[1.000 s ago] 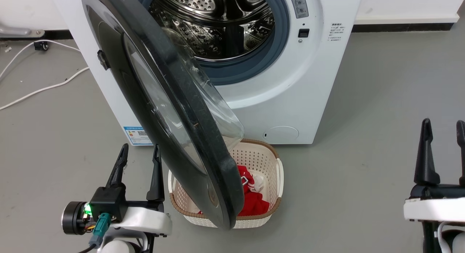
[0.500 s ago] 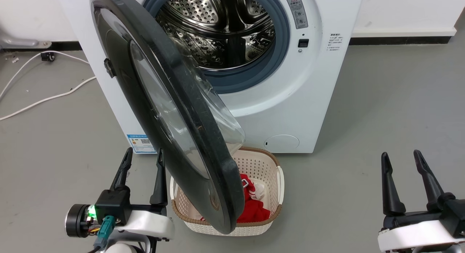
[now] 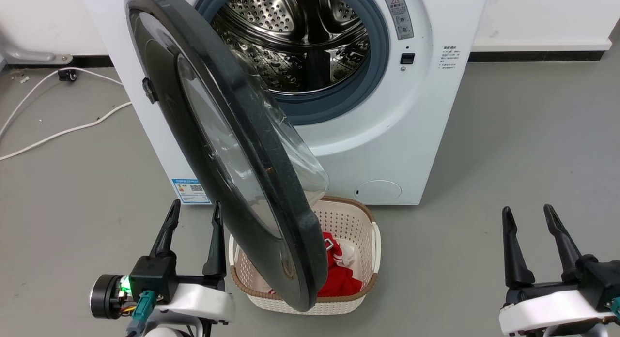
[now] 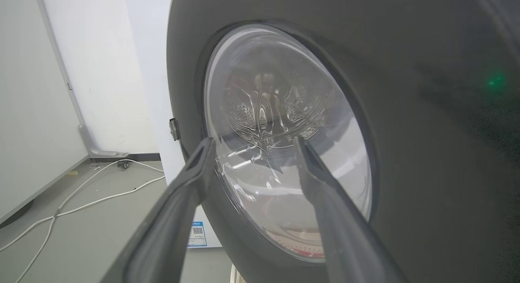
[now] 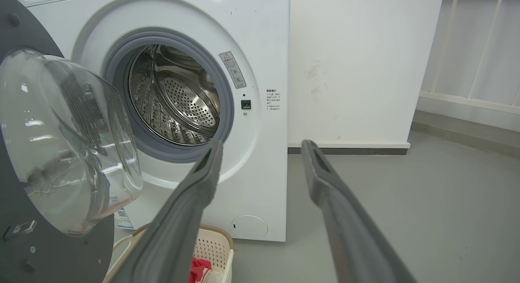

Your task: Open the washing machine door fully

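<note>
Washing machine [image 3: 387,133]: white front-loading box on a grey floor [image 3: 508,133], against a white wall. Perforated steel drum [image 3: 295,41] exposed inside a grey rubber seal [image 3: 339,97].
Washing machine door [image 3: 227,148]: hinged on the left and swung out part way, nearly edge-on in the head view. Its lower rim overlaps the basket in that view.
Left wrist view: the door's glossy black outer face and round window, with the drum visible through the glass.
Right wrist view: the door's inner side, with a bulging clear glass bowl.
Basket [image 3: 353,216]: cream perforated plastic with a brown rim, on the floor just in front of the machine. It holds red cloth [image 3: 339,279].
Left gripper [image 3: 196,204]: fingers spread, empty, just beside the door's outer face; contact cannot be told.
Right gripper [image 3: 527,208]: fingers spread, empty, well apart to the right.
Cable [image 3: 63,131]: white, loose on the floor to the left.
Blue label [image 3: 190,190], round cap [image 3: 377,190]: low on the machine.
</note>
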Robot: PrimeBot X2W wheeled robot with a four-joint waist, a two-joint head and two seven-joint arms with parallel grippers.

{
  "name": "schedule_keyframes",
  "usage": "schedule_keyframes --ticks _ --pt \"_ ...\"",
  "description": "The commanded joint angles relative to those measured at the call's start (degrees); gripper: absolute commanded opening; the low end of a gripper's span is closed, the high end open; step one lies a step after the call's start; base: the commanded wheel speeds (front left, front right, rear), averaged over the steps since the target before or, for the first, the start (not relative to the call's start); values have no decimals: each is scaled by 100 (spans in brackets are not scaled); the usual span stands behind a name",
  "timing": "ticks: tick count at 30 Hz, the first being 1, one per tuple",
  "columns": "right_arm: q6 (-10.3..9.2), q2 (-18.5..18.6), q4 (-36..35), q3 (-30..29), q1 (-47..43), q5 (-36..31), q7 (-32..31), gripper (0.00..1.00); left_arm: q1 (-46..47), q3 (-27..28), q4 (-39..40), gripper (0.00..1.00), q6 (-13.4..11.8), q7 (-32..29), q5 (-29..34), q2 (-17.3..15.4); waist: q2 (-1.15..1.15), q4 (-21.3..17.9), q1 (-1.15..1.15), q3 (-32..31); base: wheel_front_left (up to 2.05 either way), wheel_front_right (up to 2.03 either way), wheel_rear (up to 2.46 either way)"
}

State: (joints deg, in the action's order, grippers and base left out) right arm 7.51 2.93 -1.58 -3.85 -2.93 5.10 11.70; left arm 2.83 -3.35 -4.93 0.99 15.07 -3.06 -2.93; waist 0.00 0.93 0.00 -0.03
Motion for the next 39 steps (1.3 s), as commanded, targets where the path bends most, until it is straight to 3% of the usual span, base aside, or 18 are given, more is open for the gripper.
schedule_keyframes --ticks 1,2,3,4,17,30,39 --pt "-4 -11 33 -2 64 23 -14 100 -37 1 27 49 -10 14 -1 6 0 -3 0 5 0 0 0" --pt "-4 -11 33 -2 64 23 -14 100 -37 1 27 49 -10 14 -1 6 0 -3 0 5 0 0 0" --pt "-3 -11 44 -4 64 29 -15 100 -34 -2 37 16 0 14 -3 6 0 -4 0 8 0 0 0" --pt "-3 -11 52 -3 68 30 -14 100 -23 -4 52 0 16 14 -6 6 0 -6 0 11 0 0 0" --pt "-4 -12 160 -2 115 75 -19 100 174 134 532 0 -25 14 12 6 0 -19 0 48 0 0 0" --pt "-4 -12 230 -12 185 116 -24 100 661 134 2864 0 -202 14 147 6 0 -31 0 138 0 0 0" --pt "-3 -12 274 4 212 133 -16 100 970 -564 4006 0 71 13 184 6 0 -65 0 169 0 0 0"
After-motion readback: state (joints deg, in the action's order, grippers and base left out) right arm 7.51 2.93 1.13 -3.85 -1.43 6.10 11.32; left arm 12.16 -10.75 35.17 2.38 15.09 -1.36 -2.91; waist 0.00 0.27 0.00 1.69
